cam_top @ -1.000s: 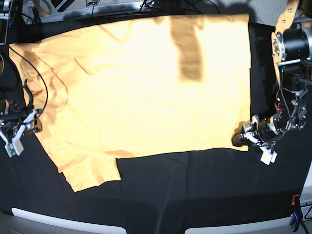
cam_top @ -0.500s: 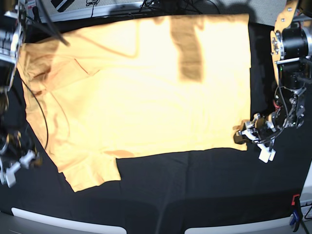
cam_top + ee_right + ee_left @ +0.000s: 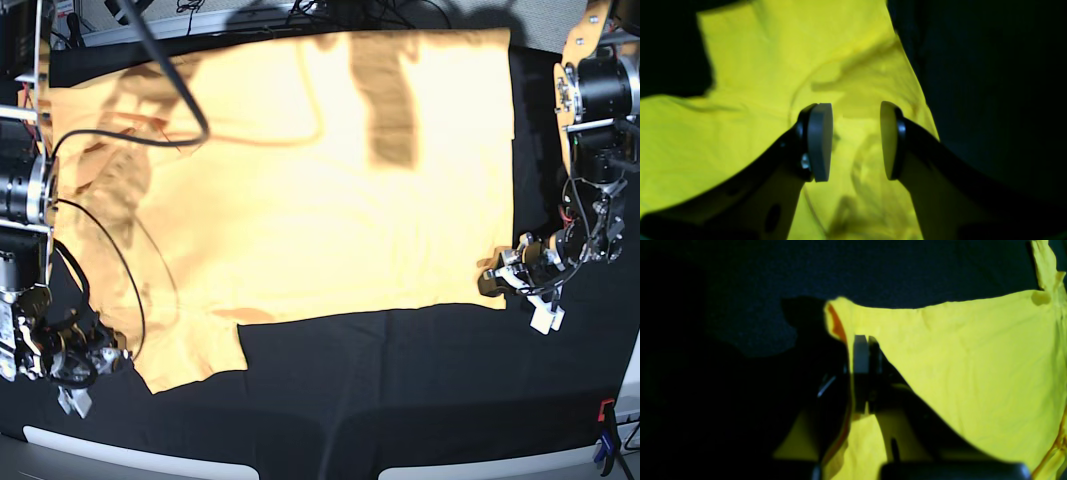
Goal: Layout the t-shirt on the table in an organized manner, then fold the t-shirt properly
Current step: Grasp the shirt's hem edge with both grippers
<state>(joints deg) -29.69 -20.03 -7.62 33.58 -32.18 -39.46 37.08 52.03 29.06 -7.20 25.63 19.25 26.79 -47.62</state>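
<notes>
- T-shirt [image 3: 300, 180] lies spread on the table [image 3: 400, 400]; folding is beginning.
- Left gripper [image 3: 500, 277]: jaws pinch the hem corner.
- Right gripper [image 3: 95, 360]: jaws open beside the sleeve; grasping comes next.

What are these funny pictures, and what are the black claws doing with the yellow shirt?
It is a robot with two arms, meant to lay out and fold the t-shirt. One picture looks down from above on the whole black table. The other two come from little cameras on the robot's wrists, so you look right along its jaws.

The t-shirt lies spread out on the table. The left gripper, on the right side of the picture from above, has its jaws shut on a corner of the shirt's bottom edge. The right gripper, on the other side, has its jaws open above the shirt's sleeve area and holds nothing.
</notes>
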